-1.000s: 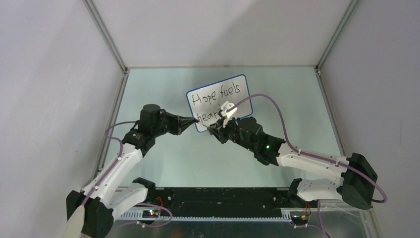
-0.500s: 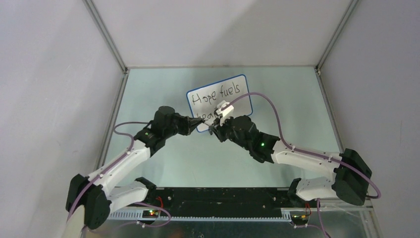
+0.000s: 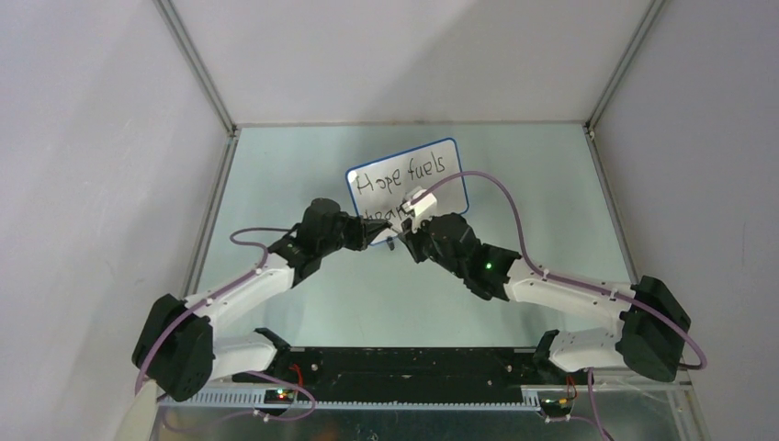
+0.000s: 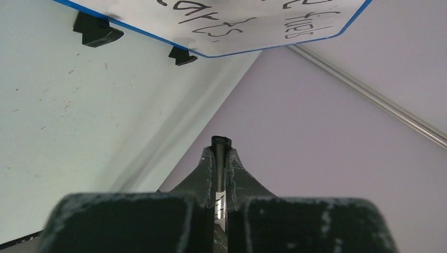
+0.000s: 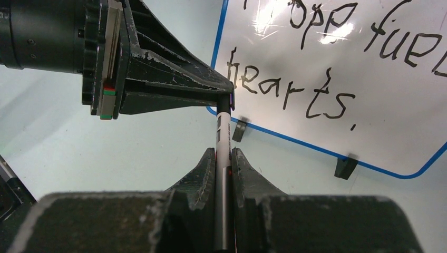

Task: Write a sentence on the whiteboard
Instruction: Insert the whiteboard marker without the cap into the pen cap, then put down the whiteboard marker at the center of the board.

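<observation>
Robot lab test cell: blank white walls [image 3: 404, 55], aluminium corner struts [image 3: 196, 69], pale green tabletop [image 3: 294, 165], purple-cabled arms [image 3: 570, 292].

Top view: you get bright, even light from above; faint soft shadows on table [image 3: 551, 184], no blur. Right wrist view: you see white glare patches near top of whiteboard [image 5: 379, 105]; lettering [image 5: 287, 92] sharp, nearest foreground soft. Left wrist view: dimmer; grey shadow band where table meets wall [image 4: 342, 158]; nearest foreground blurred, grainy.

The left hand [image 3: 377, 230] and right hand [image 3: 402, 241], joined on one marker [image 5: 223, 138], bar the lower-left corner of the whiteboard [image 3: 432, 188]; bare worktop [image 3: 276, 175] lies open to either side.
</observation>
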You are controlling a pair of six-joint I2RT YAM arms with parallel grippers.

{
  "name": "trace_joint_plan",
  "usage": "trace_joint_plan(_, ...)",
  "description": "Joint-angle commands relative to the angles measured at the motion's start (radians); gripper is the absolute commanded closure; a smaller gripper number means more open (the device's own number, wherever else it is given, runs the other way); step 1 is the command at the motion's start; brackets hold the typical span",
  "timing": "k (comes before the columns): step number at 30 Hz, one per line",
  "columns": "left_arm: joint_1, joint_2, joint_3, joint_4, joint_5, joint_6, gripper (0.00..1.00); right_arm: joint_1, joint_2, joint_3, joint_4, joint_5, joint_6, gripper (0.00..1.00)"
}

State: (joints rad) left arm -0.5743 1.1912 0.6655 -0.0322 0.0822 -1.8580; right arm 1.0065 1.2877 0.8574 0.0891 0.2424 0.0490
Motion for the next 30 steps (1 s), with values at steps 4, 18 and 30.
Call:
trace_joint_plan(4, -0.057, -0.062, 0.135, -0.065, 0.234, 0.124, 0.64, -0.011, -0.057, 0.027, 0.024, -0.074, 0.018, 1.0)
trace_joint_plan(18, 0.153, -0.187, 0.169, -0.366, 0.21, 0.468, 0.01, -0.317, -0.2, -0.055, -0.182, -0.49, 0.263, 1.0)
trace_joint_plan(30, 0.293, -0.358, 0.204, -0.422, -0.18, 1.045, 0.01, -0.545, -0.045, -0.275, -0.135, -0.95, 0.509, 1.0)
